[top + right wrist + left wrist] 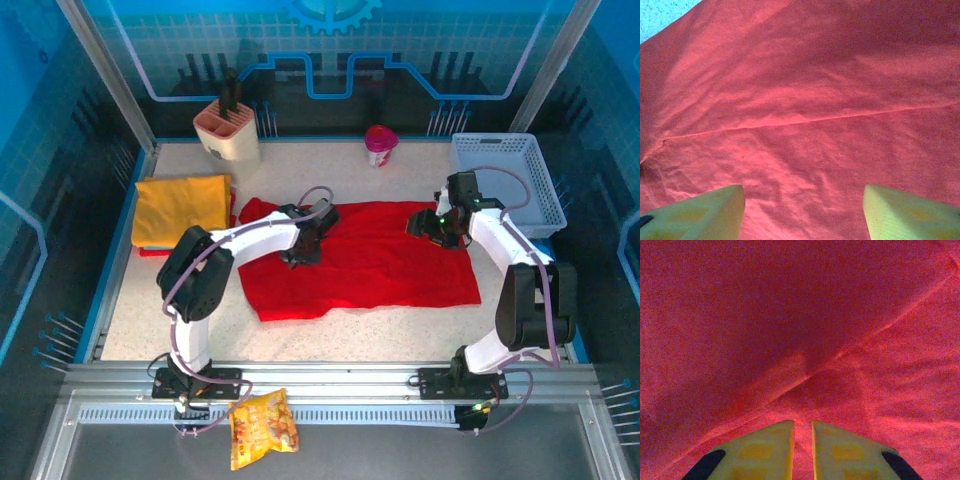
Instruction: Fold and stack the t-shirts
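Observation:
A bright red t-shirt [380, 265] lies spread flat across the middle of the table. A mustard yellow t-shirt [180, 207] sits folded at the far left, with a red edge showing beneath it. My left gripper [300, 250] hovers over the red shirt's left part. In the left wrist view the left gripper [803, 424] is nearly closed, with nothing pinched in the narrow gap. My right gripper [430, 228] hovers over the shirt's upper right part. In the right wrist view the right gripper [804, 192] stands wide apart above the red cloth [810, 100], holding nothing.
A white lattice basket [500, 140] stands at the back right, close to the right arm. A beige holder [228, 135] and a pink cup [380, 145] stand along the back edge. A yellow-orange snack bag [262, 428] lies on the near rail.

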